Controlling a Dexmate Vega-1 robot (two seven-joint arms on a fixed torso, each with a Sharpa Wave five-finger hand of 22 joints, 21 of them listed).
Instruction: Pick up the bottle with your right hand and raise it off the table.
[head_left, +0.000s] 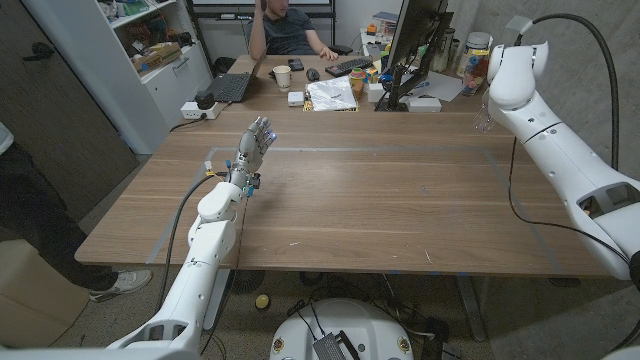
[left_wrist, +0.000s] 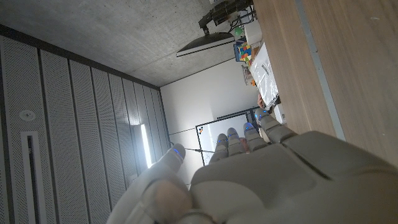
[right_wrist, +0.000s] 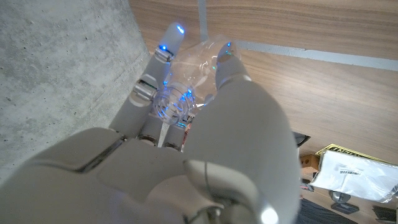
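Here we are looking down over the wooden table (head_left: 380, 200), where the left hand (head_left: 255, 140) is held up off the near-left part of the top, fingers reaching forward and slightly apart, holding nothing. In the left wrist view the same hand (left_wrist: 249, 180) is showing its pale back, its blue-lit fingertips (left_wrist: 232, 132) lined up side by side with the thumb set off to one side.

Farther out, on the right, the right arm (head_left: 560, 150) is rising in a white curve above the table's far-right corner. We are seeing the clear plastic bottle (head_left: 483, 122) hanging just beside the arm's upper end, lifted clear of the tabletop. In the right wrist view the right hand (right_wrist: 205, 143) is wrapping the bottle (right_wrist: 186, 74), thumb on one side and fingers (right_wrist: 171, 40) on the other, the transparent body pinched between them above the wood.

Beyond the table's far edge, a person (head_left: 290, 30) is sitting at a second desk near a laptop (head_left: 232, 85), a keyboard (head_left: 350, 66) and a paper cup (head_left: 282, 76). A dark monitor (head_left: 415, 40) is standing to the right, and a white packet (head_left: 332, 95) is lying just by the table's far edge.
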